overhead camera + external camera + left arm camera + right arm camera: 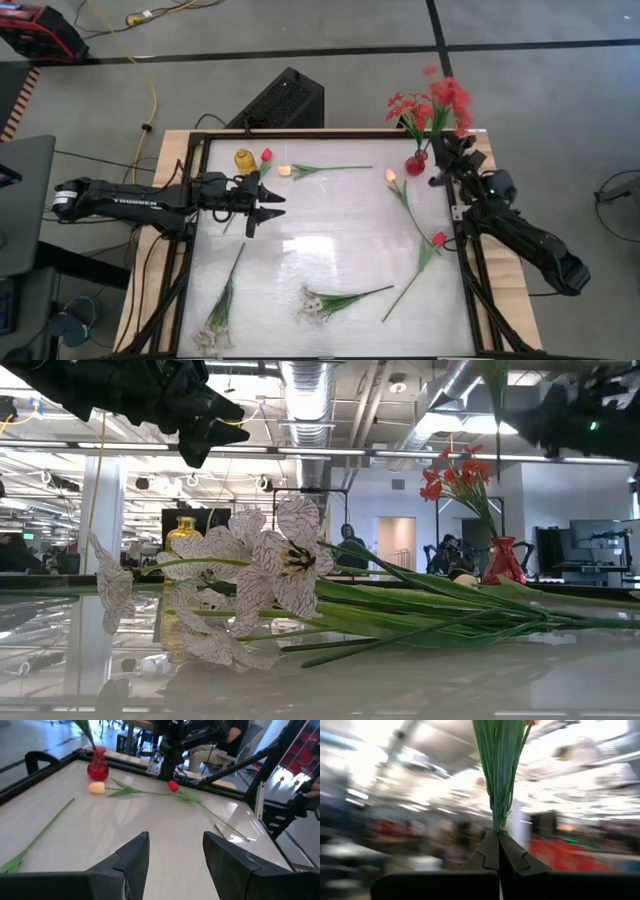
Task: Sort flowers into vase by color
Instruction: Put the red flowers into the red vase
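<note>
High view shows the right end effector (447, 150) at the bench's far right corner, just beside the red vase (415, 163), which already carries a cluster of red blossoms (432, 103). Its own wrist camera shows the jaws pinched fully together on a bundle of green stalks (498, 765) standing upright above them, so the step in hand looks like taking a red bunch to the left gripper. The stalk ends are not inside the vase mouth.

The left end effector (262, 205) hovers over the bench (330, 235) near the yellow vase (244, 159), jaws spread fairly wide and holding nothing.

Still lying loose: a red tulip (438, 239) by the right rail, 2 cream tulips (285, 170) toward the far edge, and 2 white sprays (312, 303) near the front.

Next, as I judge it, the right arm needs to bring the stalks to the left gripper over the middle of the bench.
</note>
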Action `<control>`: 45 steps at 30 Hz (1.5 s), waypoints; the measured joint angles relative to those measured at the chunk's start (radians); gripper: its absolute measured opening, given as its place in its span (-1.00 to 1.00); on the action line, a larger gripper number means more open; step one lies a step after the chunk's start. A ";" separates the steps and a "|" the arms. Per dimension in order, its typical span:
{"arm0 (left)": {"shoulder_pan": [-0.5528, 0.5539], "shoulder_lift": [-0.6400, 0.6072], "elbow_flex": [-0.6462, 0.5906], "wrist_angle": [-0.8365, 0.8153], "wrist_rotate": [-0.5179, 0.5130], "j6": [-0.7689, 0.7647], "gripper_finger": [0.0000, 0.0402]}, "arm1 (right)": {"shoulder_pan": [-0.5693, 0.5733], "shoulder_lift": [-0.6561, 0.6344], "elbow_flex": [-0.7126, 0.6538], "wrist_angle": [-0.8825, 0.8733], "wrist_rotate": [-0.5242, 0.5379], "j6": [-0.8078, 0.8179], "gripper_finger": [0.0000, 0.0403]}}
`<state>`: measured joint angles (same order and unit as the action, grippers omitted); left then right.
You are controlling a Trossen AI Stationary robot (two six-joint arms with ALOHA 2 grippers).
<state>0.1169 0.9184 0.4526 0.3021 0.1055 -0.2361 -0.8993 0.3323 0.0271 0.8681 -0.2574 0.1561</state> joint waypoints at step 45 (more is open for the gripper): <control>-0.050 0.554 0.492 0.369 0.072 0.381 -0.14 | 0.851 1.116 0.663 0.566 0.022 -0.202 -0.91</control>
<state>0.0670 1.4727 0.9443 0.6712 0.1775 0.1448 -0.0479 1.4483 0.6899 1.4345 -0.2351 -0.0460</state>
